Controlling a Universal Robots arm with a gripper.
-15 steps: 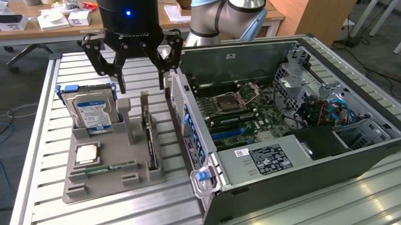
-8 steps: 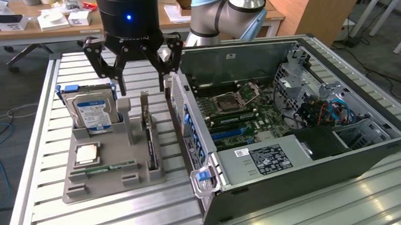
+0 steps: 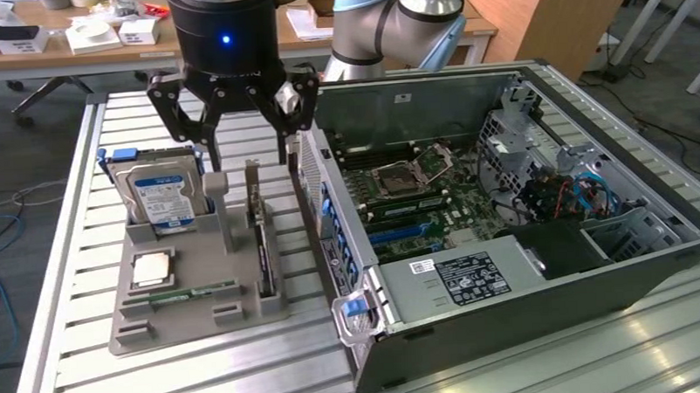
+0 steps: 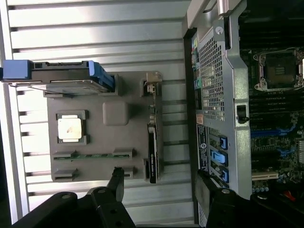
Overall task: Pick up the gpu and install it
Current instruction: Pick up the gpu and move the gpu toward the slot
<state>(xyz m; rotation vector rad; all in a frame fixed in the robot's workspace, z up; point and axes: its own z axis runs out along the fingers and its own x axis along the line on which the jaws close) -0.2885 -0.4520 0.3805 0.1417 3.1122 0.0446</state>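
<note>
Grey holder [image 3: 252, 309] [image 4: 99, 142]: a moulded tray lying flat on the slatted metal tabletop [image 3: 158, 369] [image 4: 95, 28], just beside the open computer case [image 3: 541, 303] [image 4: 223, 71].
Gpu [image 3: 259, 230] [image 4: 152, 142]: stands on its long edge in the holder's slot on the side nearest the case. It is a thin dark card with its silver bracket end at the far end of the holder in the exterior view. Nothing grips it.
Pincer [image 3: 246, 155] [image 4: 159, 178]: released, with its black fingers [image 3: 204, 145] spread wide and nothing between them. It hangs above the far end of the holder. In the wrist view the gpu's line runs into the gap between the two fingertips, and the fingers are clear of the card.
Hard drive [image 3: 161, 196] [image 4: 61, 76]: silver with a blue label, upright in the holder's far corner, towards the exterior view's left of the gpu.
Processor chip [image 3: 151, 270] [image 4: 70, 128]: lies flat in a square recess of the holder.
Memory stick [image 3: 190, 296] [image 4: 92, 155]: narrow and green, lying in a slot near the holder's front.
Case interior: side panel off, motherboard [image 3: 432, 202] exposed, its processor socket [image 3: 402, 175] [image 4: 278, 71] open to view, blue slots further along the board.
</note>
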